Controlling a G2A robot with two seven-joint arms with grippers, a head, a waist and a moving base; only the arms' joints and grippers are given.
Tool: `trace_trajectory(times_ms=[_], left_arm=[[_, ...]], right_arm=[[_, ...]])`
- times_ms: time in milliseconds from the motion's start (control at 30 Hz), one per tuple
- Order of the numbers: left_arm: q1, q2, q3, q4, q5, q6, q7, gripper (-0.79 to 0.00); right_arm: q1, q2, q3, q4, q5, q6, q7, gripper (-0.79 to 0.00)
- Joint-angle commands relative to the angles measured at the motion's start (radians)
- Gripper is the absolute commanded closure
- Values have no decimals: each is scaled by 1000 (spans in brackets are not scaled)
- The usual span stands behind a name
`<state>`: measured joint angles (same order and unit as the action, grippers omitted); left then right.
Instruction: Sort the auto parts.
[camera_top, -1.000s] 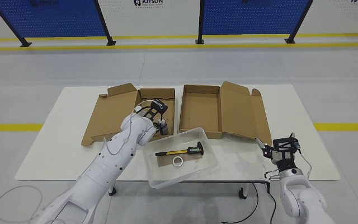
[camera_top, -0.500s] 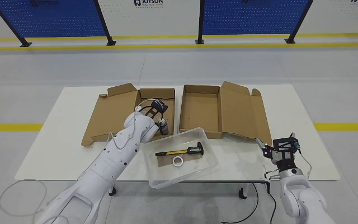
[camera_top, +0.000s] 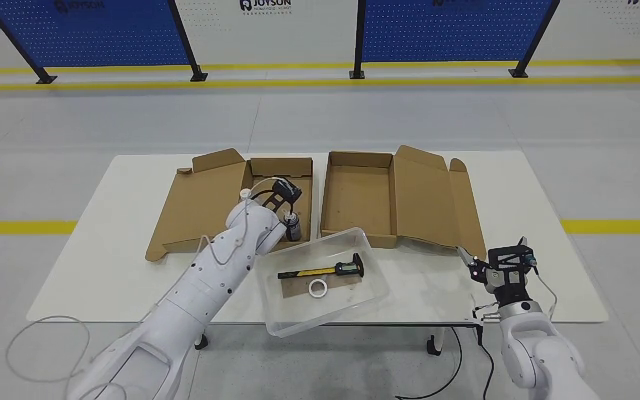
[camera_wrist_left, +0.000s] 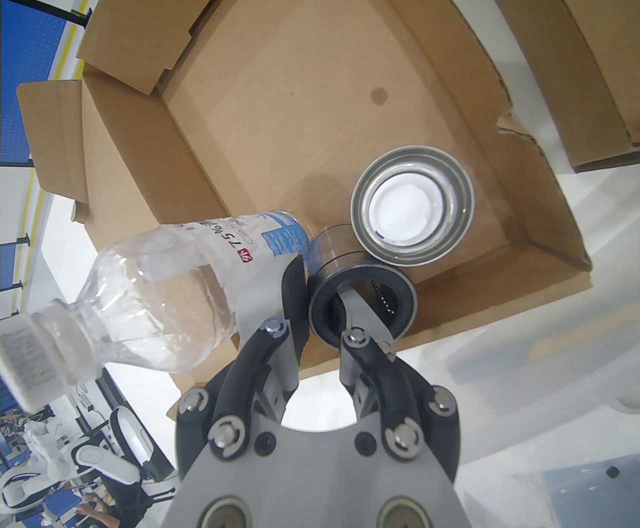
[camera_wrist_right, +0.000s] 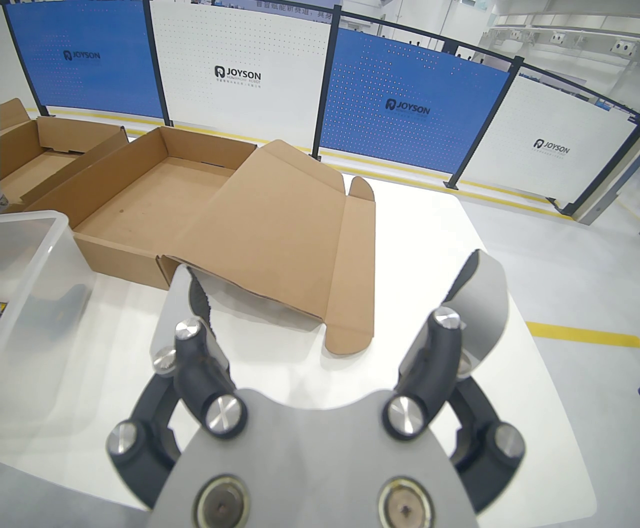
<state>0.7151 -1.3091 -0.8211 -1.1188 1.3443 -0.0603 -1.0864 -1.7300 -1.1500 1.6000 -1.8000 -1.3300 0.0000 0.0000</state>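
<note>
two open cardboard boxes lie side by side on the white table (camera_top: 100, 260) in the top view: the left box (camera_top: 200, 205) and the right box (camera_top: 355, 200). in front of them, between the two, stands a clear bin (camera_top: 290, 310) with a caliper (camera_top: 322, 270) and a small white ring (camera_top: 317, 288) inside. the left gripper (camera_top: 289, 215) is over the near right corner of the left box. the right gripper (camera_top: 497, 262) is well apart from it, at the near right edge of the table.

in the left wrist view, the left gripper (camera_wrist_left: 325, 300) is closed on a bearing (camera_wrist_left: 362, 305), a metal ring with a dark face. one finger (camera_wrist_left: 292, 285) presses on its outer wall and the other goes into its hole. the bearing is inside the left box (camera_wrist_left: 300, 100), in the corner by the near wall. it touches a tin can (camera_wrist_left: 412, 205) that stands upright beside it. a plastic bottle (camera_wrist_left: 165, 300) stands upright just beside the bearing. i cannot tell if the bearing rests on the box floor.

in the right wrist view, the right gripper (camera_wrist_right: 332, 280) has its fingers spread wide and holds nothing. it is above the bare table (camera_wrist_right: 425, 240), near the flap of the right box (camera_wrist_right: 150, 200). a corner of the clear bin (camera_wrist_right: 35, 260) stands near that box.
</note>
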Motion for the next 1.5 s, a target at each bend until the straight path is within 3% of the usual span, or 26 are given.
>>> trace_trajectory(times_ms=[0, 100, 200, 400, 567, 700, 767, 800, 967, 1100, 1300, 1467], left_arm=[[1, -1, -3, -1, 3, 2, 1, -160], [2, -3, -9, -8, 7, 4, 1, -86], [5, -4, -16, -21, 14, 1, -3, -83], [44, 3, -49, -121, 33, 15, 1, -132], [129, 23, -118, -302, 60, 48, 18, -219], [233, 46, -199, -483, 83, 57, 49, -354], [296, 57, -247, -581, 93, 70, 77, -545], [330, 62, -271, -627, 96, 76, 89, -785], [519, 83, -397, -825, 102, 123, 192, -785], [663, 93, -480, -926, 117, 165, 292, -785], [841, 96, -560, -1006, 140, 270, 460, -785], [916, 91, -579, -997, 149, 339, 542, -785]], right_arm=[[0, 0, 0, 0, 0, 0, 0, -785], [0, 0, 0, 0, 0, 0, 0, -785], [0, 0, 0, 0, 0, 0, 0, -785], [0, 0, 0, 0, 0, 0, 0, -785], [0, 0, 0, 0, 0, 0, 0, -785], [0, 0, 0, 0, 0, 0, 0, -785], [0, 0, 0, 0, 0, 0, 0, -785], [0, 0, 0, 0, 0, 0, 0, -785], [0, 0, 0, 0, 0, 0, 0, -785], [0, 0, 0, 0, 0, 0, 0, -785], [0, 0, 0, 0, 0, 0, 0, -785], [0, 0, 0, 0, 0, 0, 0, -785]])
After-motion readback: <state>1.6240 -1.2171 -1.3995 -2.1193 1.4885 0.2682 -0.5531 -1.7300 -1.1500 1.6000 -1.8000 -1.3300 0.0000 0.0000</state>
